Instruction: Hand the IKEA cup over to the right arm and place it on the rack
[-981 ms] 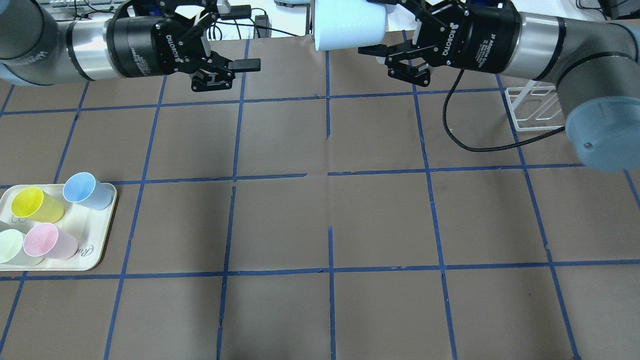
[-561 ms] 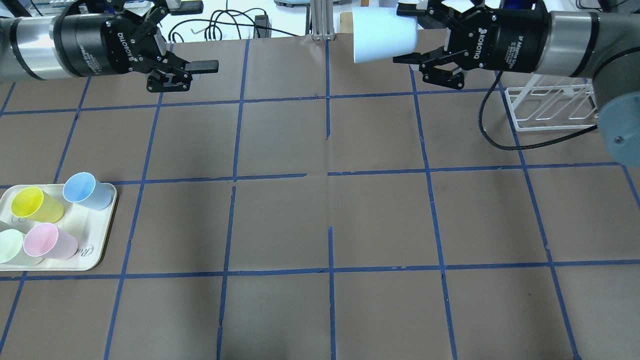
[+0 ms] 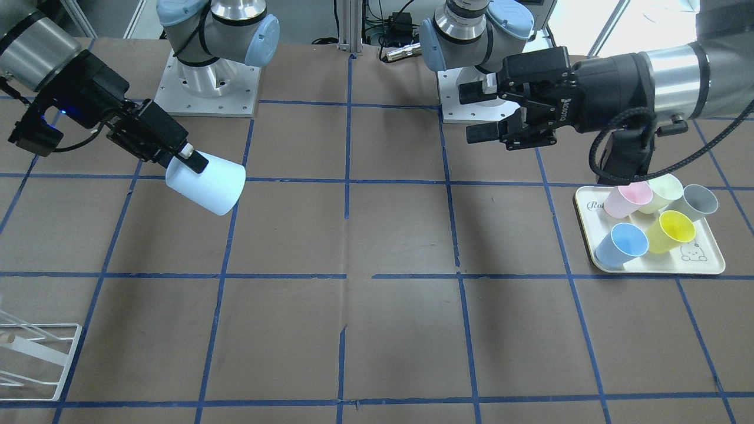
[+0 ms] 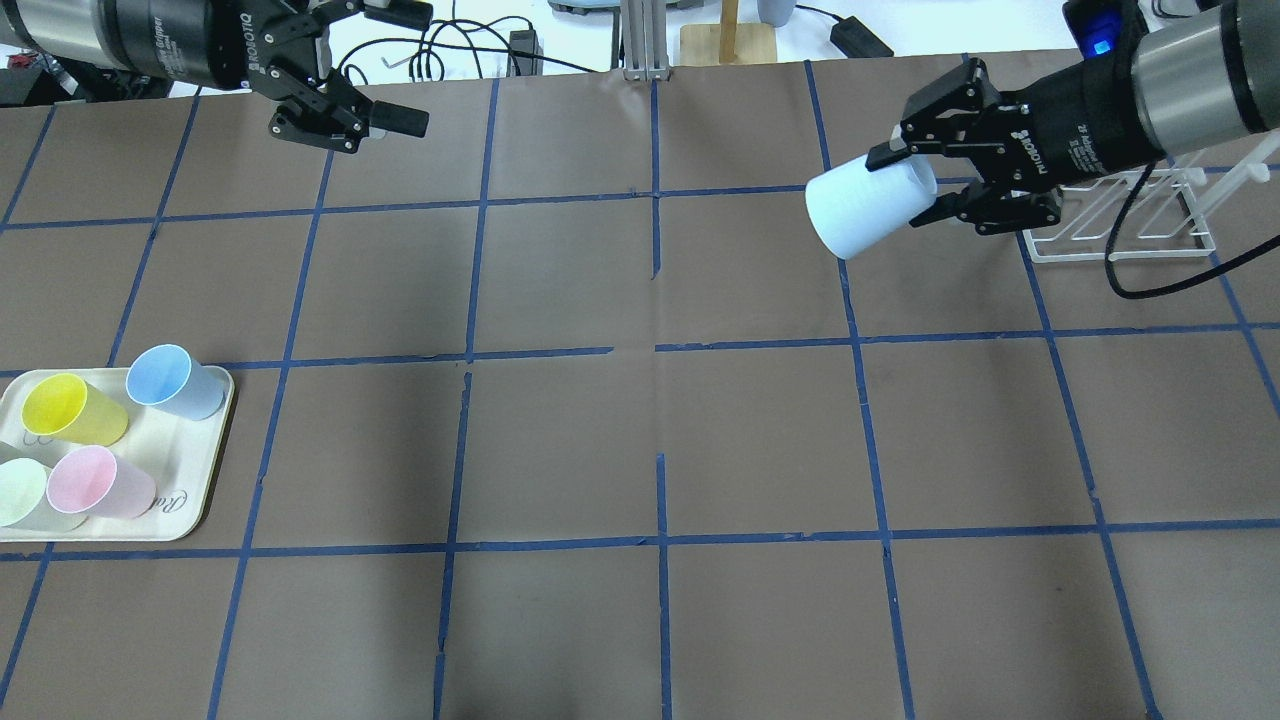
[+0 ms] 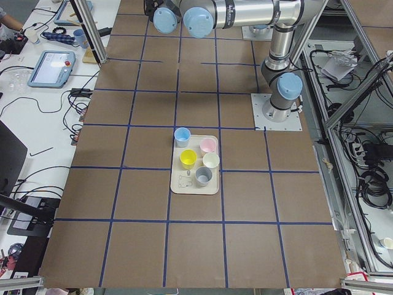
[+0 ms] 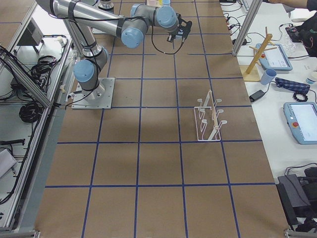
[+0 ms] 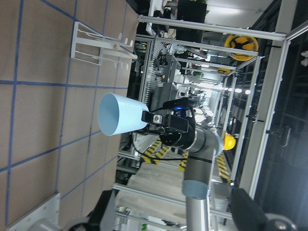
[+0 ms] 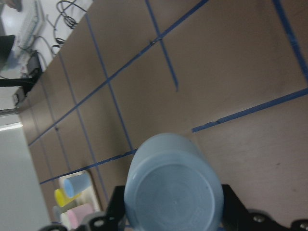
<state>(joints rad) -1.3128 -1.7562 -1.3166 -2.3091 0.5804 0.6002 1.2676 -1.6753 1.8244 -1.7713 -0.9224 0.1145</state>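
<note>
My right gripper (image 4: 910,187) is shut on the IKEA cup (image 4: 868,214), a pale icy blue tapered cup. The cup lies on its side in the air, base toward the gripper, mouth pointing to the table's middle. It hangs just left of the white wire rack (image 4: 1120,215). In the front view the cup (image 3: 206,185) and right gripper (image 3: 188,156) are at the left, and the rack (image 3: 29,353) is at the lower left. The right wrist view shows the cup's base (image 8: 173,185). My left gripper (image 4: 400,68) is open and empty at the far back left.
A cream tray (image 4: 190,500) at the front left carries a sky-blue cup (image 4: 170,380), a yellow cup (image 4: 70,408), a pink cup (image 4: 95,482) and others, among them a grey one (image 3: 698,200). A wooden stand (image 4: 730,30) is beyond the table's back edge.
My right gripper has carried the cup right and down from the back centre to beside the rack. My left arm has drawn back to the left, gripper still open.
</note>
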